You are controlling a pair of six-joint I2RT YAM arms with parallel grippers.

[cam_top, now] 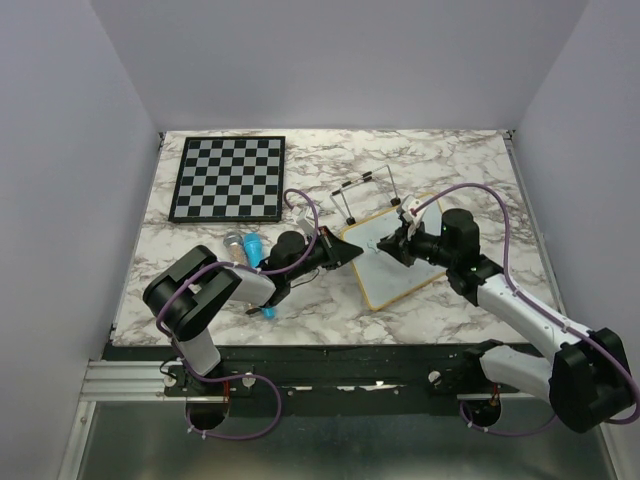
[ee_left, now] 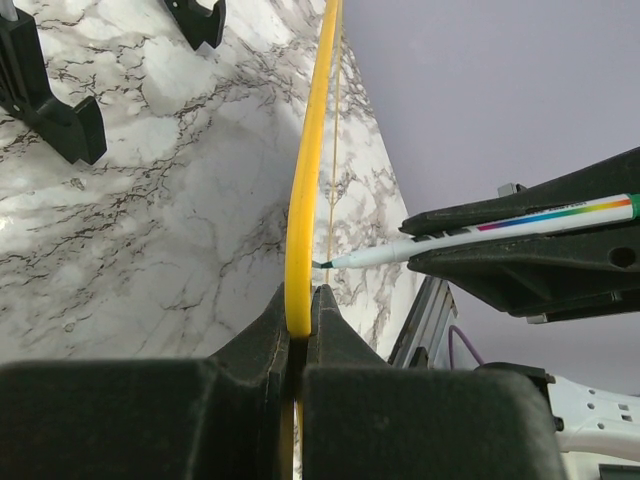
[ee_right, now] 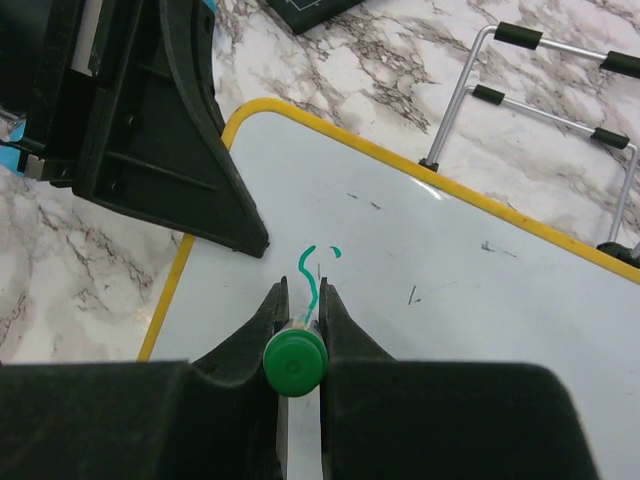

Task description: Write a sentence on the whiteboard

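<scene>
The whiteboard point(cam_top: 400, 272) is held up mid-frame above the marble table point(cam_top: 450, 160). The left gripper point(ee_left: 300, 318) clamps its yellow left edge. The right gripper point(ee_right: 297, 312) pinches a green marker point(ee_right: 295, 362) just below a green stroke point(ee_right: 310, 272).

Soft, even light across the marble surface point(cam_top: 450, 160), with only faint shadows under the arms. In the left wrist view there's a pale sheen on the marble at the left edge, and the left fingers point(ee_left: 150, 420) are dark and blurred up close. In the right wrist view the whiteboard point(ee_right: 480, 300) is bright and crisp, while the right fingers point(ee_right: 450, 420) are murky and soft-focus.
</scene>
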